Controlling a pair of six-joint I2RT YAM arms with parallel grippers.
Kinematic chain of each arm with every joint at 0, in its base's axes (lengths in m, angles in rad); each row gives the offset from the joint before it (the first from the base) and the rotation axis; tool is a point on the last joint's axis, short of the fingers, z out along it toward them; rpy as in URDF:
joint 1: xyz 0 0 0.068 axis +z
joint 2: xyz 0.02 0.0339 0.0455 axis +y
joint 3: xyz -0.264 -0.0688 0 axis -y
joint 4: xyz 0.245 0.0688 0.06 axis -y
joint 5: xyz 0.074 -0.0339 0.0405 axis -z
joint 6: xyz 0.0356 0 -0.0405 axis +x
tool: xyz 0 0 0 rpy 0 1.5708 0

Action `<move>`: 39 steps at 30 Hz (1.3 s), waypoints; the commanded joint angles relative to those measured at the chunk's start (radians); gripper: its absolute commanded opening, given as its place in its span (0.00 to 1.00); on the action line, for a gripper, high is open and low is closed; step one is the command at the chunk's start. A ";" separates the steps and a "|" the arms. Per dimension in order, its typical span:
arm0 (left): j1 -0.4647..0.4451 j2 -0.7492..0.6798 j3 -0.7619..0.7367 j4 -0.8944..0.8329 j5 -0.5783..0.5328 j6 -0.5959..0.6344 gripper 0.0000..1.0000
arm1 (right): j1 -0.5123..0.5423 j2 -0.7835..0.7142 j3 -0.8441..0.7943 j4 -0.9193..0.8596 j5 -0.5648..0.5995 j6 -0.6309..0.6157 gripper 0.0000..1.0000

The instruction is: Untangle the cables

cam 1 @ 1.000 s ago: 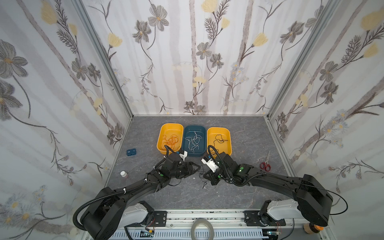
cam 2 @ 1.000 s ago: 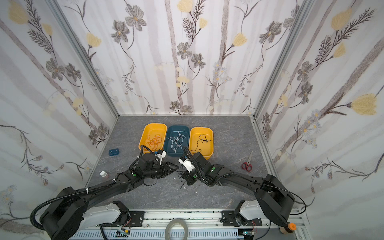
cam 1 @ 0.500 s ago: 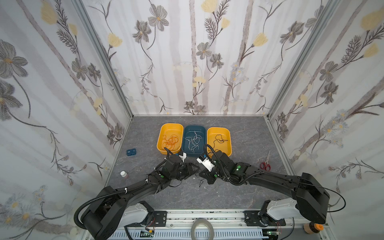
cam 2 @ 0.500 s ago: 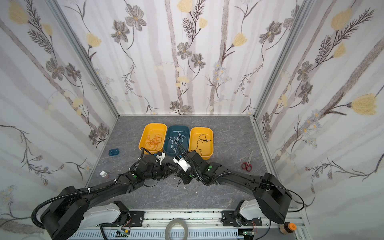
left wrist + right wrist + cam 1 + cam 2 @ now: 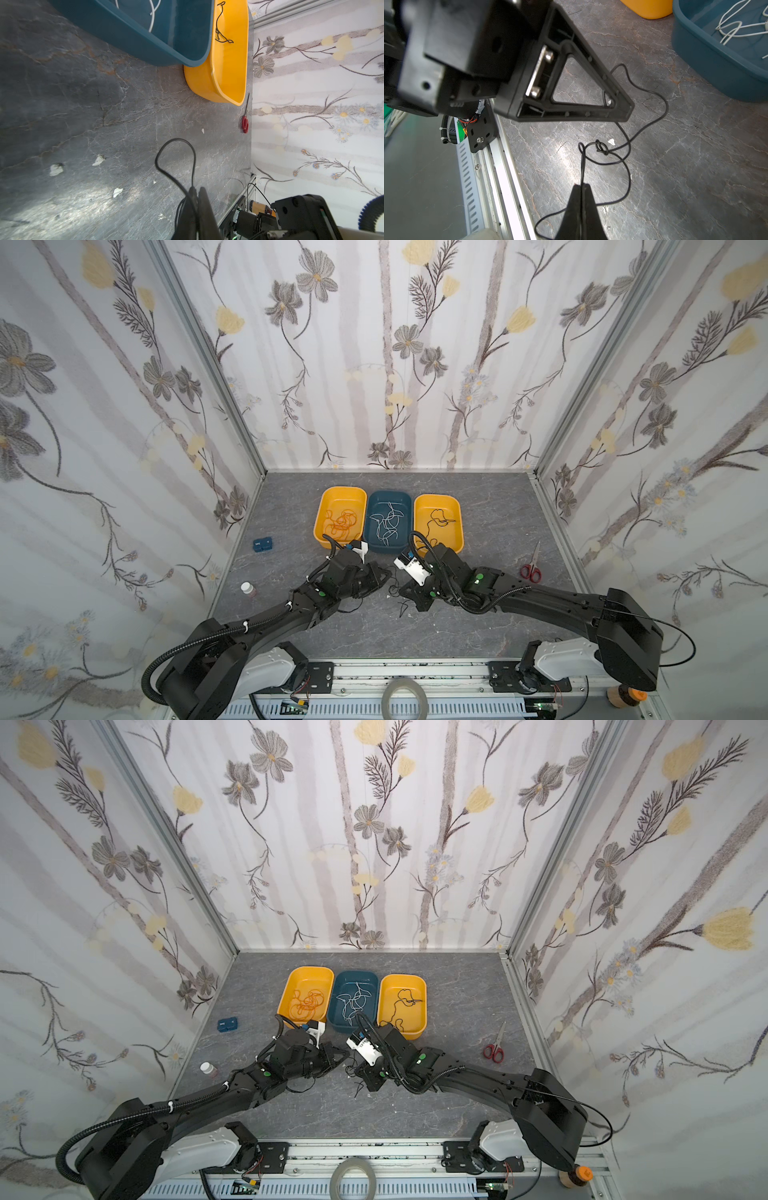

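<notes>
1. Left gripper (image 5: 196, 192), black plastic: jaws pressed together, pinching a thin black knotted cable (image 5: 601, 148). In left wrist view a loop of it arcs out past the tips.
2. Right gripper (image 5: 580, 187), same build: jaws also closed flat, clamped on the same cable. Strand runs from the tips to a small tight knot, then slack loops lie on the surface.
3. Both grippers sit low, tip facing tip, near each other but apart, approx mid-width of the grey marbled stone-look worktop (image 5: 374, 639), between the tubs & the front edge. Cable hangs between them, its loose ends touching the worktop.
4. Toward the back edge, 3 tubs in a row, just beside each other:
   - left yellow plastic tub (image 5: 343, 489) w/ tangled orange cables (image 5: 340, 522)
   - teal plastic tub (image 5: 388, 492) in the middle w/ white cables (image 5: 386, 524)
   - right yellow plastic tub (image 5: 436, 496) w/ a second black cable (image 5: 440, 519)
5. Near the right edge: red-handled scissors (image 5: 531, 570), lying flat, blades pointing to the back edge.
6. Near the left edge: small blue box (image 5: 262, 544). Nearer the front edge on that side, a small white-capped bottle (image 5: 248, 589).
7. Past the front edge, on the metal rail (image 5: 457, 666): grey tape roll (image 5: 404, 697), lying flat.
</notes>
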 commanded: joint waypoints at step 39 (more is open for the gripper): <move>0.122 -0.227 0.059 -0.173 0.000 0.083 0.00 | -0.005 0.166 0.008 0.038 0.107 0.159 0.40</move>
